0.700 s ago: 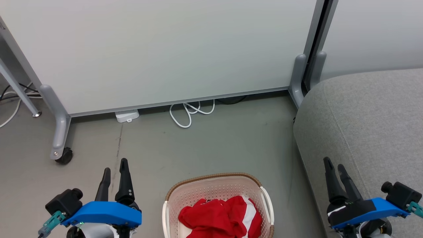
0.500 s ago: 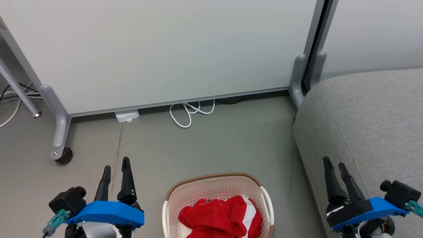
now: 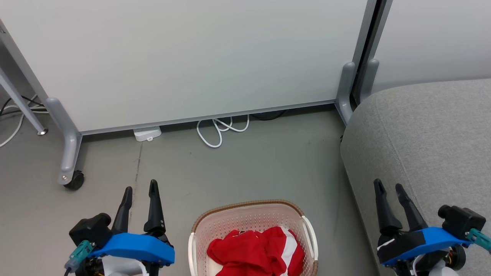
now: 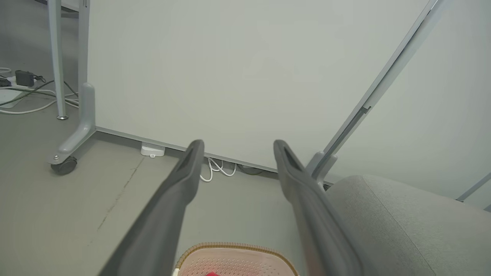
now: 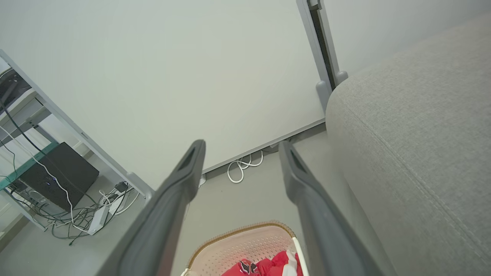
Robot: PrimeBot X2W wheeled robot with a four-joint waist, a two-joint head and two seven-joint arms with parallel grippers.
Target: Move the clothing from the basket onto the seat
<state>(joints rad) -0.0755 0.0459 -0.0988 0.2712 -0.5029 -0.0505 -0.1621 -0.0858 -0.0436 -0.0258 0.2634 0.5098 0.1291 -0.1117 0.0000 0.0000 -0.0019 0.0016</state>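
**Both spread wide: left gripper (image 3: 140, 185) and right gripper (image 3: 388, 184), with the clothing (image 3: 253, 253) lying in the basket (image 3: 249, 204)**

From where I am standing, a big pale partition panel (image 3: 191, 57) is filling the back of the room, resting on grey feet. The grey fabric seat (image 3: 429, 145) is bulging in from the right, its rounded corner sitting close to one of those feet. The dull grey floor (image 3: 249, 168) is stretching between them.

The basket is sitting on the floor just left of the seat, its brown rim showing above cream perforated walls. The clothing is lying bunched inside it, a red heap with a white band showing on its right side.

The left gripper is hanging over the bare floor just left of the basket, its two dark fingers pointing toward the panel, standing apart and gripping nothing. The right gripper is hanging over the near edge of the seat, fingers likewise parted and empty.

A white cable (image 3: 215, 132) is looping on the floor under the panel, beside a small white box (image 3: 147, 134). A black caster wheel (image 3: 74, 181) is sitting under the panel's left foot.
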